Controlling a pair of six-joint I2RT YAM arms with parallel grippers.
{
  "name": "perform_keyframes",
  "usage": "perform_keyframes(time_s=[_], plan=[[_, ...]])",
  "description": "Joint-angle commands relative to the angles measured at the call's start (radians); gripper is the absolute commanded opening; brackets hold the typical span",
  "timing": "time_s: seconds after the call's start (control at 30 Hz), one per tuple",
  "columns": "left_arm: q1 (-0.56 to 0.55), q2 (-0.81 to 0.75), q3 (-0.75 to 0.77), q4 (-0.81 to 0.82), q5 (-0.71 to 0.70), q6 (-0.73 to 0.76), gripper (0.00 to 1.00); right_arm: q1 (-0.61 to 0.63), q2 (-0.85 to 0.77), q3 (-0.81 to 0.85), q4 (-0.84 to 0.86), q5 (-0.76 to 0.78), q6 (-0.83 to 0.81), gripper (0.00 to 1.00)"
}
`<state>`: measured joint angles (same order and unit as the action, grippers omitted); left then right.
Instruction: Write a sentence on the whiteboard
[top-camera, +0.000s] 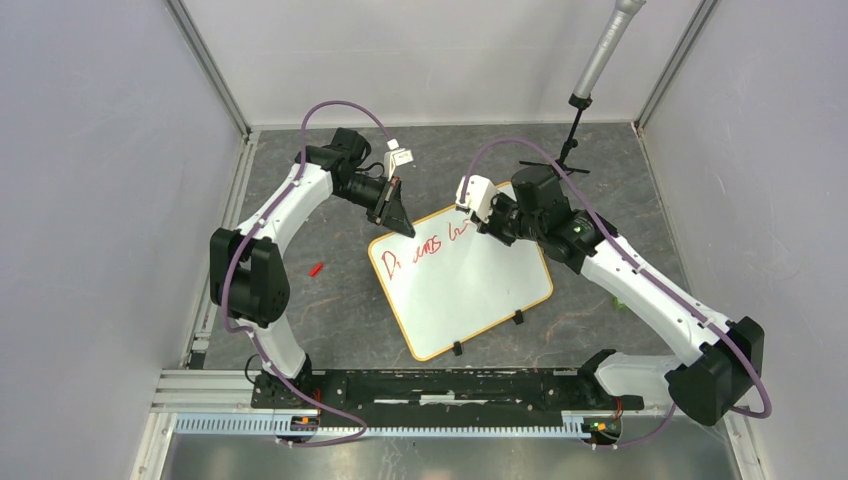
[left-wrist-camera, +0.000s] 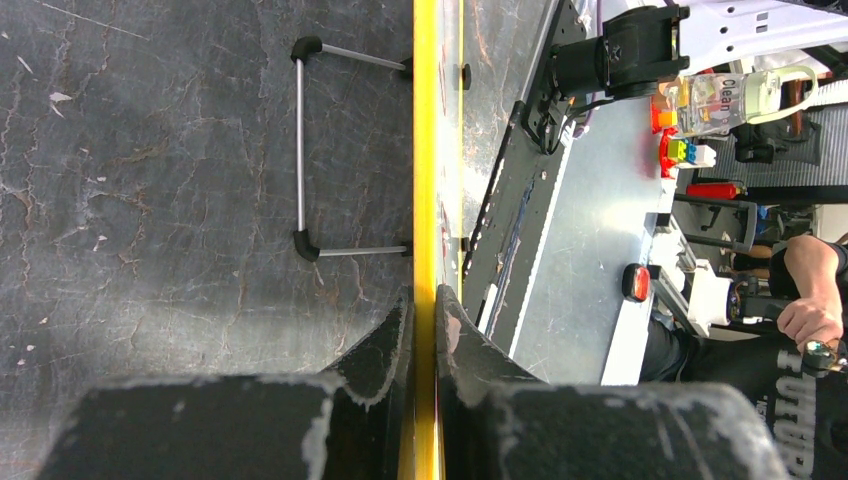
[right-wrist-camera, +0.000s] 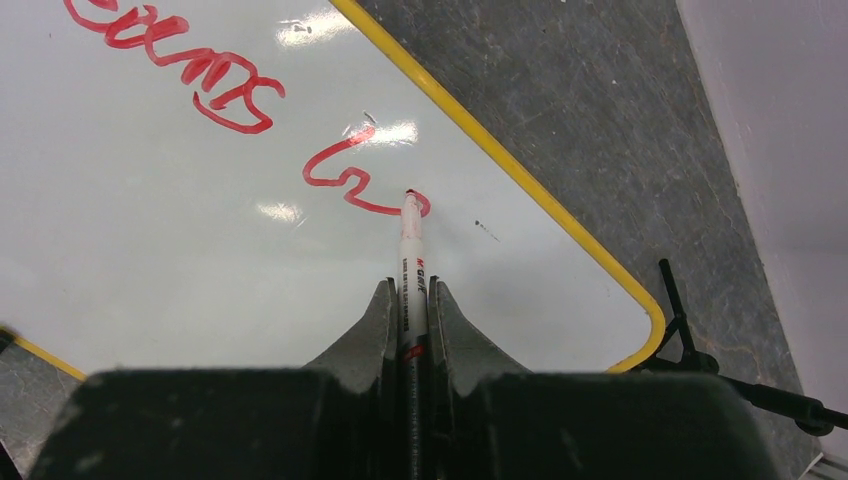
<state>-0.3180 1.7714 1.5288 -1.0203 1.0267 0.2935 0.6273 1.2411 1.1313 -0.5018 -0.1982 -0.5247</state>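
Red words of the sentence (top-camera: 432, 246) are judged barely begun, one finished and a second started, on the whiteboard (top-camera: 470, 295) propped at a slant on the table (top-camera: 340, 300), its yellow edge pinched by the left claw (left-wrist-camera: 425, 300), the marker (right-wrist-camera: 411, 245) clamped in the right claw (right-wrist-camera: 410, 292).

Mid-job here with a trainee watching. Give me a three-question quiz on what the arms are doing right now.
1. True or false: the left gripper is clamped on the rim of the whiteboard.
2. What holds the marker? A) left gripper B) right gripper C) nothing, it lies on the table
3. Fill in: the writing on the board is ___ in colour.

Key: 1 true; 2 B; 3 red.
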Motion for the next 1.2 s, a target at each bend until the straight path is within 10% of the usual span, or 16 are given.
perform_keyframes(time_s=[0.0,1.17], plan=[[-0.037,0.021,-0.009,-0.028,-0.039,0.062,0.02,0.006,0.006,0.026,0.001,-0.03,0.005,0.0],[-0.038,0.027,-0.006,-0.027,-0.04,0.063,0.02,-0.02,-0.003,0.035,0.008,0.086,-0.019,0.0]])
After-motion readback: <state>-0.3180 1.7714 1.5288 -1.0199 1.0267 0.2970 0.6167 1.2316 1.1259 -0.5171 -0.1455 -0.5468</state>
